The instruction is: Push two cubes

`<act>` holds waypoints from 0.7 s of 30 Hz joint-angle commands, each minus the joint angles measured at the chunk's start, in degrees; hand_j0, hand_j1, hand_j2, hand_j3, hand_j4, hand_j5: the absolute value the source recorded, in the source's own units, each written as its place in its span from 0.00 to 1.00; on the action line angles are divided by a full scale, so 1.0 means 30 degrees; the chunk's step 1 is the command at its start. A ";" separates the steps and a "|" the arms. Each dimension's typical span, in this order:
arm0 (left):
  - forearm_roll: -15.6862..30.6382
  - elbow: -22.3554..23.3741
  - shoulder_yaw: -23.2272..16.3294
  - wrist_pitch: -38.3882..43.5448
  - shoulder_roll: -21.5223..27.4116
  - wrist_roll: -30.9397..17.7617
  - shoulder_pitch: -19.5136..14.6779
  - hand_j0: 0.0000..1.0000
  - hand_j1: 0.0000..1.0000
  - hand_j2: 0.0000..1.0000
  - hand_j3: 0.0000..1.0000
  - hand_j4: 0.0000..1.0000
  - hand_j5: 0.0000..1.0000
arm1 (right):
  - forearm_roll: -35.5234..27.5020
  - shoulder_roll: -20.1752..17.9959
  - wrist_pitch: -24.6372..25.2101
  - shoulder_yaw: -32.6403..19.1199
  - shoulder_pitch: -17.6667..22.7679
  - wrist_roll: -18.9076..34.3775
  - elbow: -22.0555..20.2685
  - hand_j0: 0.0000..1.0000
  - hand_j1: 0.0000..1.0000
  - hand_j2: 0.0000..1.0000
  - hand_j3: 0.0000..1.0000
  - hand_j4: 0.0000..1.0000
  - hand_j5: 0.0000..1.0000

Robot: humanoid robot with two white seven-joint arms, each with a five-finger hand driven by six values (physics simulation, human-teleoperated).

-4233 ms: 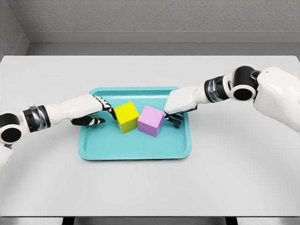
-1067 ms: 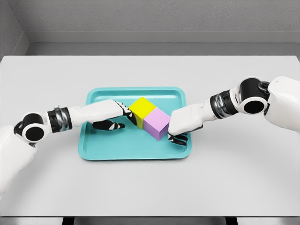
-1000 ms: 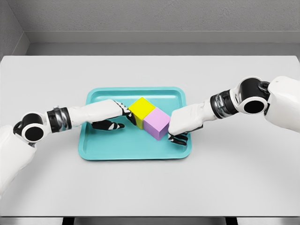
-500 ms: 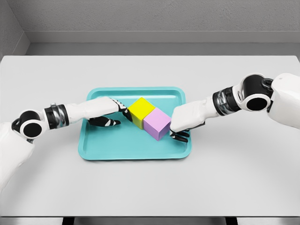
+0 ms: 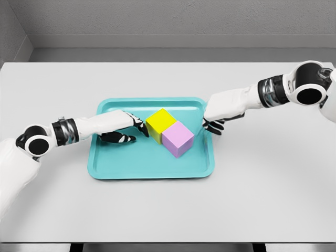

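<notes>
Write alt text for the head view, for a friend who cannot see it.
A yellow cube and a purple cube sit pressed together on a teal tray. The left hand rests by the yellow cube; the right hand hovers at the tray's right rim.

Bare tray floor [image 5: 136,163] before touching cubes [image 5: 169,131]

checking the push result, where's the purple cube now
In the head view, the purple cube sits right of centre in the teal tray, touching the yellow cube behind-left.
</notes>
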 commanded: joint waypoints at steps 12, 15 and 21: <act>0.4945 -0.3952 0.3463 0.0044 0.7683 0.0228 0.2373 1.00 1.00 1.00 1.00 1.00 1.00 | -0.0066 -0.0394 0.0040 -0.1831 -0.0381 -0.0002 0.6163 1.00 1.00 1.00 1.00 1.00 1.00; 0.4448 -0.3483 0.2761 0.0044 0.6454 0.0199 0.2314 1.00 1.00 1.00 1.00 1.00 1.00 | -0.0037 -0.1098 0.0040 -0.1801 -0.0410 -0.0002 0.6163 1.00 1.00 1.00 1.00 1.00 1.00; 0.3627 -0.3073 0.2145 0.0044 0.5544 0.0170 0.2314 1.00 1.00 1.00 1.00 1.00 1.00 | 0.0021 -0.0924 0.0040 -0.2650 -0.0352 -0.0002 0.9502 1.00 1.00 1.00 1.00 1.00 1.00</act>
